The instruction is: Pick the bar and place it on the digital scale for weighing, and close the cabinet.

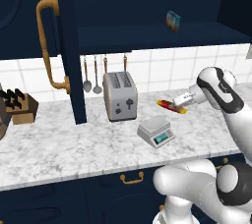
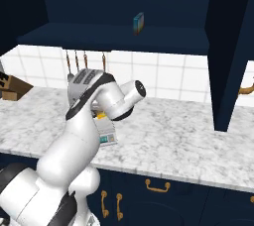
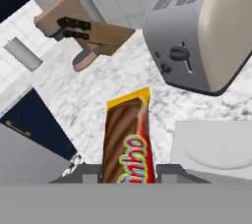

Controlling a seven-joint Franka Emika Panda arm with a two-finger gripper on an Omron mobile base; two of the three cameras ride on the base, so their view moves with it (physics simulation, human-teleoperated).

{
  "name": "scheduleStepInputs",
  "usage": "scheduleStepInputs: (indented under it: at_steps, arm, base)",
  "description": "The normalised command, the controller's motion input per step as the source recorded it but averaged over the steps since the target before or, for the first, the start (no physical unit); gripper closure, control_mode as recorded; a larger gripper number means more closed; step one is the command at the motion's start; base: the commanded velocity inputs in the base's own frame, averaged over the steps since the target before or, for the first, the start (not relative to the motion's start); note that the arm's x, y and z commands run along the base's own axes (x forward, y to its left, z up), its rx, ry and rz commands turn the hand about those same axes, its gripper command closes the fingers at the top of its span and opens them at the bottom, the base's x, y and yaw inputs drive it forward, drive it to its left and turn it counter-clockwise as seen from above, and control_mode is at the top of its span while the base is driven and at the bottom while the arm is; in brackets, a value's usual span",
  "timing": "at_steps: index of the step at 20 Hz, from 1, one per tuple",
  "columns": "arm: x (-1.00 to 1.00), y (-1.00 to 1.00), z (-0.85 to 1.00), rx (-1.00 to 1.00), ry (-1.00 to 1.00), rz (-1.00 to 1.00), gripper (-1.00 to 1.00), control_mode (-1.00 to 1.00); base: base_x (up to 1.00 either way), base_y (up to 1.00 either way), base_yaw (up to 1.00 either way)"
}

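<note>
Bar in the fingers, scale and cabinet door both waiting.

The fingers are pinching the bar around its middle, and the left base view is showing it just above the worktop behind the digital scale, whose top is bare. The weighing and the cabinet door, standing open, are left to do, as I judge it. The toaster is sitting near the scale's left; open marble is lying to the right and front, and the scale's corner is lying just beside the bar in the hand view.
</note>
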Motion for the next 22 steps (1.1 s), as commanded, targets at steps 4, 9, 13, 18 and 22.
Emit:
scheduleStepInputs:
  at_steps: [4, 9, 13, 18, 22]
  arm:
    - [0.24, 0.52, -0.48, -0.12, 0.01, 0.0, 1.0, -1.0]
    - [0.01, 0.3, -0.37, -0.16, 0.0, -0.01, 1.0, -1.0]
    - [0.07, 0.02, -0.2, -0.04, 0.0, 0.0, 1.0, -1.0]
    - [0.1, 0.0, -0.34, -0.01, 0.0, 0.0, 1.0, -1.0]
    - [0.15, 0.0, -0.28, 0.0, 0.0, 0.0, 1.0, -1.0]
  base:
    - [0.0, 0.0, 0.0]
    - [0.0, 0.0, 0.0]
    - [0.0, 0.0, 0.0]
    - [0.0, 0.0, 0.0]
    - [0.0, 0.0, 0.0]
